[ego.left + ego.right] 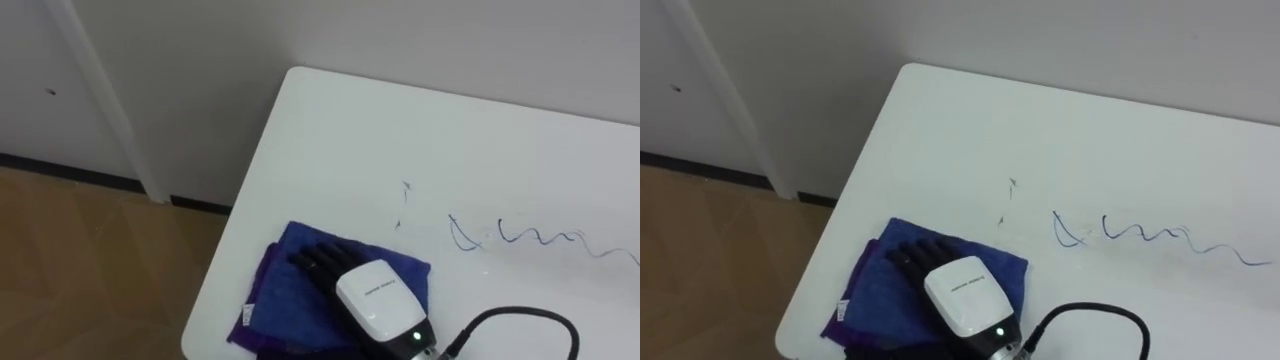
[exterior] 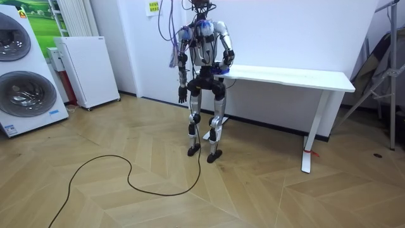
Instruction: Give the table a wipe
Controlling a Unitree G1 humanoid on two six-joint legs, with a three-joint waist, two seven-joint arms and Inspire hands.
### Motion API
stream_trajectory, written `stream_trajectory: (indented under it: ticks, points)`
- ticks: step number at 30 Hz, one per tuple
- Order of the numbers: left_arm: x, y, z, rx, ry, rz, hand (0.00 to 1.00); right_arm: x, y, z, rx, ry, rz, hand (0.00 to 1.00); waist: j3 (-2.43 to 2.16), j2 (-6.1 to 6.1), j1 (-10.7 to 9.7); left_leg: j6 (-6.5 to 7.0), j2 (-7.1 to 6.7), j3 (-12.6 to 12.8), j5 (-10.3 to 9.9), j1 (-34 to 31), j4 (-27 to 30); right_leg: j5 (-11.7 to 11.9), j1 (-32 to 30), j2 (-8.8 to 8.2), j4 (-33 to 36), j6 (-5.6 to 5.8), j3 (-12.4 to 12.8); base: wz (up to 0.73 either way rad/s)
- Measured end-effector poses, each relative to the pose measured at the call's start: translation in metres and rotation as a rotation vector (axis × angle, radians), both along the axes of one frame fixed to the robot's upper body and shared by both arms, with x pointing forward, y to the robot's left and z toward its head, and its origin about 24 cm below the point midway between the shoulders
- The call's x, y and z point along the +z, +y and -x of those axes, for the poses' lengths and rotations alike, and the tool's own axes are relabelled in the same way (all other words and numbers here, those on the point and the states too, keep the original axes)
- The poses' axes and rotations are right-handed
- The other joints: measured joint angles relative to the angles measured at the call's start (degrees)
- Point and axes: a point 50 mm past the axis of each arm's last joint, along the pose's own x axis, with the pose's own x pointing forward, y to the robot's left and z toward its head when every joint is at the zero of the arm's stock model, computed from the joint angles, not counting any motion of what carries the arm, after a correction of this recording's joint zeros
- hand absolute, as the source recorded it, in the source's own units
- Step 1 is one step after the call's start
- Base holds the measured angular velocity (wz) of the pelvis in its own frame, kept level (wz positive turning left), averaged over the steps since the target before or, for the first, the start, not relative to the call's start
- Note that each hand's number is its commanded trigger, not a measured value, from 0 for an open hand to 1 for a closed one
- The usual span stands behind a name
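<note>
A folded blue cloth (image 1: 285, 300) lies near the front left corner of the white table (image 1: 400, 120). My right hand (image 1: 375, 295) rests flat on top of it, open, with dark fingers (image 1: 320, 262) stretched out over the fabric. A blue pen scribble (image 1: 540, 237) runs across the tabletop to the right of the cloth, and small faint marks (image 1: 404, 200) sit just beyond it. In the room view I stand at the left end of the table (image 2: 297, 77), facing the wall. My left hand (image 2: 182, 97) hangs relaxed at my side.
The table's left edge (image 1: 235, 230) drops to wooden floor (image 1: 90, 270), and a wall stands close behind the table. In the room view a white cabinet (image 2: 85, 69) and stacked washing machines (image 2: 22, 69) stand further to the left.
</note>
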Motion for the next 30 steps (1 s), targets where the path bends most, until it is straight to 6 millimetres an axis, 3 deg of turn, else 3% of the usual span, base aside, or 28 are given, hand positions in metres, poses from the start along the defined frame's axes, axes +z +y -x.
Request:
stream_trajectory:
  ticks: [17,30]
  points:
    - [0.000,0.003,0.010,0.042,0.010,-0.012,0.00,0.005,-0.006,-0.006,-0.024,-0.045,-0.026,1.00,0.01,0.01,0.04,0.01,-0.01,0.28,0.01,1.31,0.04,0.01,1.12,-0.07,0.10,0.01,0.02,-0.01]
    - [0.002,0.017,0.024,0.090,0.035,-0.027,0.00,0.006,-0.036,-0.018,-0.134,-0.072,0.045,1.00,0.10,-0.31,-0.78,0.01,0.00,0.03,0.00,1.57,0.10,0.01,1.90,-0.12,0.13,0.02,-0.87,0.02]
